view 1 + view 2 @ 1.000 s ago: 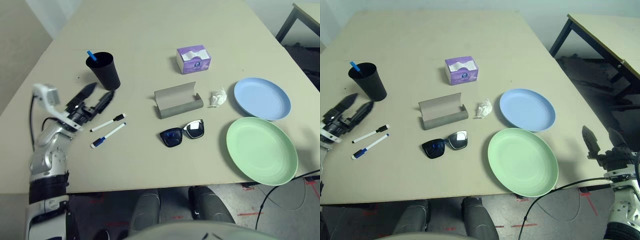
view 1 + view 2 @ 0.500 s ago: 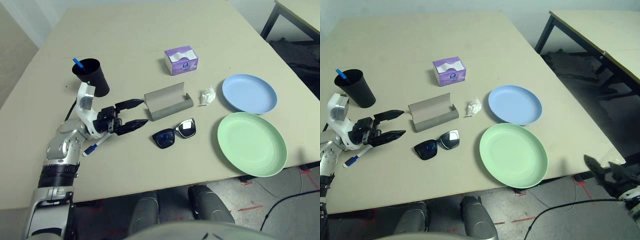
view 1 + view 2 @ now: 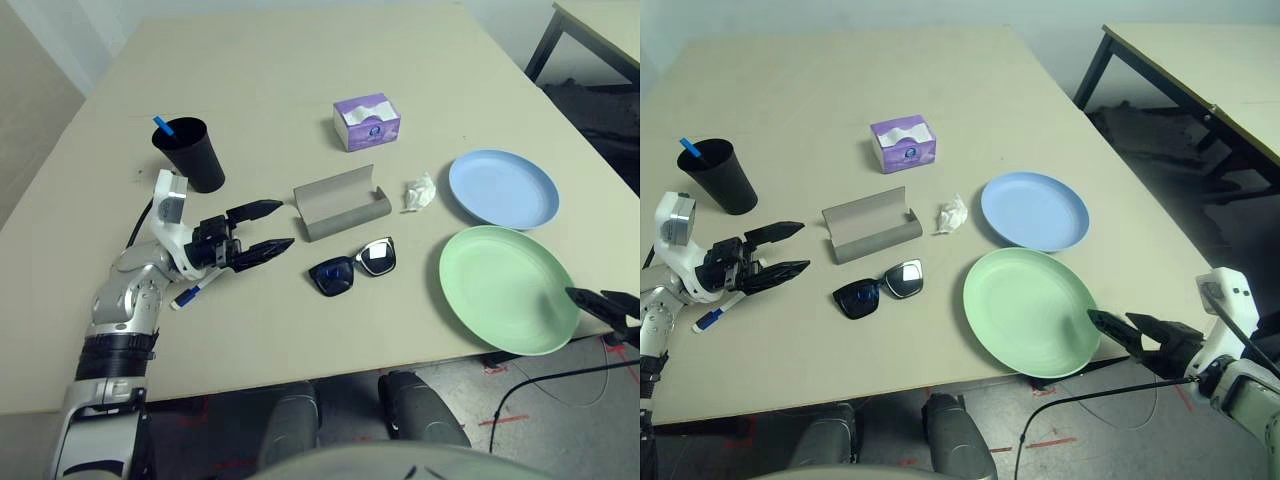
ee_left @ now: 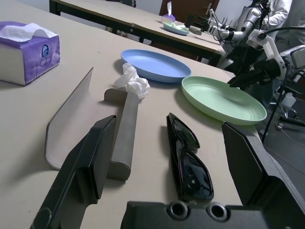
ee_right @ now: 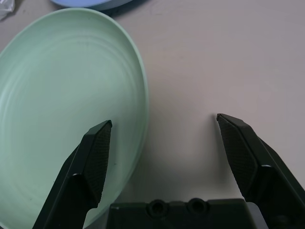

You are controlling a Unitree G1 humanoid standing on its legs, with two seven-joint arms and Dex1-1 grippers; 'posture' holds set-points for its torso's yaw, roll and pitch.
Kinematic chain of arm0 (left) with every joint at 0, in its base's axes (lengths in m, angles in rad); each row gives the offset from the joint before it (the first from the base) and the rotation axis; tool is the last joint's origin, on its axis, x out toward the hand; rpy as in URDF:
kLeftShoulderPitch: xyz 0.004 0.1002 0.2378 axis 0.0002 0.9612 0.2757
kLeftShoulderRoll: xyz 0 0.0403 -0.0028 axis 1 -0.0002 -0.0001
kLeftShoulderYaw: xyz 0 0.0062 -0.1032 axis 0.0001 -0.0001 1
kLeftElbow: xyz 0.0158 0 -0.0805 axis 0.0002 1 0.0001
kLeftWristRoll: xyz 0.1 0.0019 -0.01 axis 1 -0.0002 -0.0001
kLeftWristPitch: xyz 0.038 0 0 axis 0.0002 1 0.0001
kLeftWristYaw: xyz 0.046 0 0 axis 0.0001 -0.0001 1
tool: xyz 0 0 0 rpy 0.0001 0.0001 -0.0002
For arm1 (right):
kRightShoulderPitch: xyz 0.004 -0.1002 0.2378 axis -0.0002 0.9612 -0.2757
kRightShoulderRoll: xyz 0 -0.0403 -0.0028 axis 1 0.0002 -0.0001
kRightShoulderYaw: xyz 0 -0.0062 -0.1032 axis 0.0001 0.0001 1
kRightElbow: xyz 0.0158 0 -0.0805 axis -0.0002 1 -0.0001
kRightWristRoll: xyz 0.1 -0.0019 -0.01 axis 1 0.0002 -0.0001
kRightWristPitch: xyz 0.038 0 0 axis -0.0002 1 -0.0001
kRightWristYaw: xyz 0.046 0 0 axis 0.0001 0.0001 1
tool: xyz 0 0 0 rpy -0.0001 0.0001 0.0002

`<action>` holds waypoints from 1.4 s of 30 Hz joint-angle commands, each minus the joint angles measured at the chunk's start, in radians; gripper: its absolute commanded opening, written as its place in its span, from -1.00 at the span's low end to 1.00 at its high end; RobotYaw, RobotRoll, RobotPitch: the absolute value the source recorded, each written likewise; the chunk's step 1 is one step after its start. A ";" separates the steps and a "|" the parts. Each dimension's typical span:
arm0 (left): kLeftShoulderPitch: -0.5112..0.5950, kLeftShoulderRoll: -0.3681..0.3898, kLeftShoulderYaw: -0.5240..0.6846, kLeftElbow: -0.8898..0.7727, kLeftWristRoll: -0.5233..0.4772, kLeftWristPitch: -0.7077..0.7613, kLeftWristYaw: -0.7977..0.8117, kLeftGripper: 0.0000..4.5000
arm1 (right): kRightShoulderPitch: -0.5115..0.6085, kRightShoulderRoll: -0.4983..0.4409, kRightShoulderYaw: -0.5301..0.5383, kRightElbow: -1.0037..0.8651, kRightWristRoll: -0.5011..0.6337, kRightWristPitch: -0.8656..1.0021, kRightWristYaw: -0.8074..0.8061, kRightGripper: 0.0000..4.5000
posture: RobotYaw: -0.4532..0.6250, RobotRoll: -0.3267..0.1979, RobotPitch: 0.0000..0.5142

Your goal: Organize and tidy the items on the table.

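Nearest the robot, the right hand (image 3: 1120, 328) hangs at the front right edge of the matte beige surface (image 3: 300, 60), its two black tapered fingers spread wide and empty, tips at the rim of the smooth round green plate (image 3: 505, 288). The left hand (image 3: 268, 227) hovers low over the surface, fingers also wide and holding nothing, pointing toward the glossy black sunglasses (image 3: 352, 268), which lie folded shut just behind the front edge. A white marker (image 3: 193, 293) with a blue cap lies partly under the left wrist. Behind the sunglasses rests the grey curved glasses case (image 3: 340, 201), open like a trough, with a crumpled white tissue (image 3: 420, 192) beside it. The pale-blue plate (image 3: 503, 188) sits just behind the green one. Farther back stand the tapered black cup (image 3: 190, 154), a blue-tipped stick in it, and the purple tissue box (image 3: 367, 120).
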 commanded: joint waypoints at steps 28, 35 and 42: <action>-0.031 0.058 -0.166 -0.050 0.139 -0.116 -0.226 1.00 | -0.084 -0.021 0.090 0.047 -0.023 0.283 0.015 -0.05 | -0.33 0.25 -0.57; -0.031 0.069 -0.173 -0.042 0.157 -0.136 -0.225 1.00 | -0.075 -0.014 0.091 0.046 -0.030 0.289 0.021 -0.99 | -0.34 0.25 -0.57; -0.027 0.069 -0.169 -0.028 0.155 -0.150 -0.226 1.00 | -0.079 -0.018 0.084 0.047 -0.027 0.298 0.032 -0.99 | -0.36 0.25 -0.57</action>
